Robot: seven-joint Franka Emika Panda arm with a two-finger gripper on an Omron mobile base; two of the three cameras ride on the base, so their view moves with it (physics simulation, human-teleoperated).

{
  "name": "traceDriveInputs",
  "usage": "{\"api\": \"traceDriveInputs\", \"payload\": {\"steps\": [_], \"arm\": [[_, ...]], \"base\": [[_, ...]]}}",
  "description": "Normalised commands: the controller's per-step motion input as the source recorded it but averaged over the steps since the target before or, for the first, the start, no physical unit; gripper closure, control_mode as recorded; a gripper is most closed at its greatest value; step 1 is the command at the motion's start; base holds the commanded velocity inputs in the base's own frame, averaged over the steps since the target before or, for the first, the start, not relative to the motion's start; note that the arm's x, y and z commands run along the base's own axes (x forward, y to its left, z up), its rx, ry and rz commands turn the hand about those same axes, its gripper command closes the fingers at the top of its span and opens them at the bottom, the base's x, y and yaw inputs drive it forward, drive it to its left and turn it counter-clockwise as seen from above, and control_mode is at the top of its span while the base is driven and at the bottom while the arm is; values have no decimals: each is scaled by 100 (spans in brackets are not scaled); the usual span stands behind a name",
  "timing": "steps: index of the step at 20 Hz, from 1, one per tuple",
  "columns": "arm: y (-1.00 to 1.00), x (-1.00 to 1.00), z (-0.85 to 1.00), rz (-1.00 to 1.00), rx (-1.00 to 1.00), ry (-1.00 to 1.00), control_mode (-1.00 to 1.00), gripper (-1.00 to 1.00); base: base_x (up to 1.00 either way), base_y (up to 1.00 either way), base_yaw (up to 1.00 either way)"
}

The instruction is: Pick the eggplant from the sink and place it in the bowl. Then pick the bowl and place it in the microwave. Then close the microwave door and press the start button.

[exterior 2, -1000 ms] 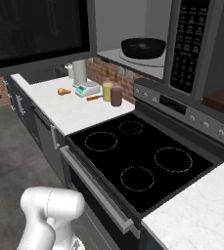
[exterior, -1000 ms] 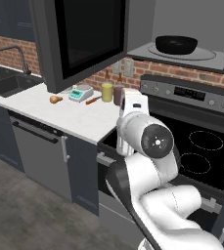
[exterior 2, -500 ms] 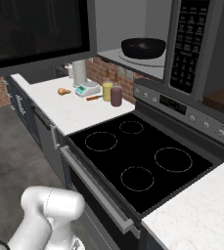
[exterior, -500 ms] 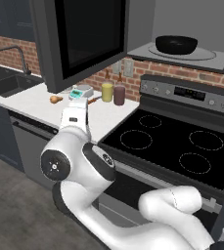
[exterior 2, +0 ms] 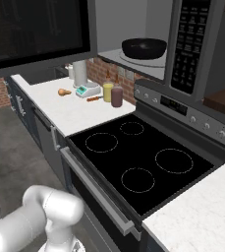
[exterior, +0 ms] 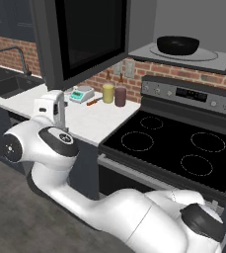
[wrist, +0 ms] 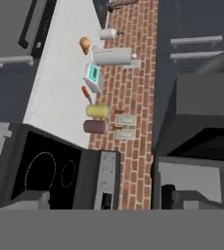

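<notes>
The black bowl (exterior: pixel 177 44) (exterior 2: pixel 143 47) sits on the round glass plate inside the microwave (exterior 2: pixel 192 44) above the stove. The microwave door (exterior: pixel 85 39) (exterior 2: pixel 35 29) hangs wide open to the left, over the counter. The eggplant is hidden. At the far left lies the black sink (exterior: pixel 3 84) with its dark tap (exterior: pixel 11 52). My arm (exterior: pixel 40 143) is bent low in front of the counter, left of the stove. My gripper (wrist: pixel 108 200) is open and holds nothing; it faces the brick wall and the counter.
A black stove (exterior: pixel 173 143) stands below the microwave. On the white counter (exterior: pixel 90 123) by the wall stand a yellow bottle (exterior: pixel 108 92), a dark red bottle (exterior: pixel 120 95), a small scale (exterior: pixel 82 94) and a paper roll (exterior 2: pixel 79 73). Dark cupboard fronts run under the counter.
My arm has swung from in front of the stove to the left, toward the counter. The bowl and the door have not moved. The gripper has stayed open.
</notes>
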Motion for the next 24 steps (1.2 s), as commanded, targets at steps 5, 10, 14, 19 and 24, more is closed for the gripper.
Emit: {"api": "traceDriveInputs", "payload": {"steps": [5,10,14,19,24], "arm": [[40,53,-3,-16,-5,-2,-100,-100],[2,59,0,-10,-2,-3,-100,-100],[2,55,0,-7,-5,-12,-100,-100],[0,51,-1,-1,-9,-5,-100,-100],[0,37,-37,0,-21,0,-100,-100]], "base": [[0,0,0],[0,0,0],[0,0,0],[0,0,0],[0,0,0]]}}
